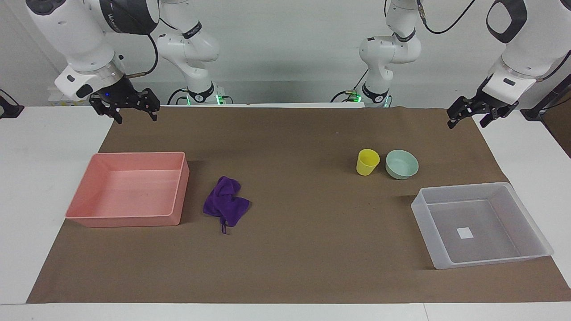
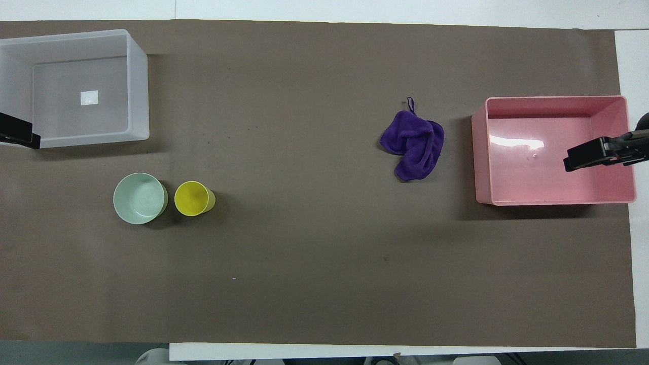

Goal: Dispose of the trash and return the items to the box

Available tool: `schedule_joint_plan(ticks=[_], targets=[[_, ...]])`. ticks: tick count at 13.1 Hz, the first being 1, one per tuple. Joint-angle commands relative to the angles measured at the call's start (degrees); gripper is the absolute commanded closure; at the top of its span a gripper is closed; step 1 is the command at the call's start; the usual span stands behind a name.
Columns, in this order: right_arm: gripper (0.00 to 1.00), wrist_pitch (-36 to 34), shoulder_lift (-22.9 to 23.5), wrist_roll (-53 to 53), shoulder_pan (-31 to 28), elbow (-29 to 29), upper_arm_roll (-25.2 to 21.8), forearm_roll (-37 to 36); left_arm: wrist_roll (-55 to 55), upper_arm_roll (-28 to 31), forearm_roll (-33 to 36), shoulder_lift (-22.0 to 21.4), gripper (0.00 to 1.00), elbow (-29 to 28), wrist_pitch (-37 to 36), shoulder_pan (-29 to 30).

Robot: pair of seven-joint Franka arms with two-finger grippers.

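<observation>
Start with the purple cloth (image 1: 225, 203): bring your right gripper (image 1: 132, 109), fingers spread and empty, raised at its own end of the table, down over the crumpled middle and pinch a thick fold, not the thin loop. The cloth lies bunched, soft, just beside the pink tray (image 1: 175, 206). Left gripper (image 1: 472, 114) waits, also spread. Yellow cup (image 1: 367, 162) and mint bowl (image 1: 402, 164) stand near the translucent box (image 1: 420, 213).
</observation>
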Motion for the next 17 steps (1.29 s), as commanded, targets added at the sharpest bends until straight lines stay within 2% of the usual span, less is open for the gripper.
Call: schedule_joint_plan(ticks=[1, 4, 6, 7, 9, 10, 14, 15, 16, 17], targets=[[0.00, 0.02, -0.44, 1.24, -0.79, -0.59, 0.20, 1.13, 1.24, -0.26, -0.78, -0.86, 0.00, -0.71, 0.17, 0.94], [0.02, 1.33, -0.79, 2.39, 0.08, -1.65, 0.29, 1.22, 1.24, -0.26, -0.78, -0.94, 0.00, -1.06, -0.09, 0.94], [0.02, 5.19, 2.26, 3.10, 1.57, -1.65, 0.73, 2.18, 1.24, -0.26, -0.78, -2.17, 0.00, -3.59, 1.04, 0.94], [0.02, 6.51, 4.11, 3.53, 3.41, -1.39, 0.73, 2.62, 1.15, -0.26, -0.78, -4.26, 0.00, -8.31, 4.97, 0.94], [0.01, 12.99, 8.68, 6.95, 7.45, -1.30, 0.82, 3.94, 0.11, -0.26, -0.78, -12.51, 0.00, -29.42, 22.23, 0.94], [0.01, 15.81, 10.53, 8.45, 9.30, -1.30, 0.82, 5.08, -1.12, -0.26, -0.78, -13.76, 0.00, -36.58, 28.24, 1.03], [0.02, 30.56, 20.63, 11.54, 15.63, -3.75, 0.82, 5.26, -2.54, -0.44, -0.78, -7.38, 0.01, -48.31, 42.50, -0.02], [0.02, 34.69, 22.74, 11.62, 16.43, -5.32, 0.82, 5.26, -4.02, -0.44, -0.78, -6.14, 0.43, -51.04, 46.97, -0.11], [0.02, 38.04, 24.42, 11.97, 16.87, -6.47, 0.82, 5.18, -4.90, -0.44, -0.78, -5.70, 0.99, -53.07, 50.85, -0.55], [0.03, 40.16, 25.57, 11.98, 16.88, -7.53, 0.82, 5.18, -5.08, -0.44, -0.78, -4.65, 1.00, -52.92, 52.63, -0.82]])
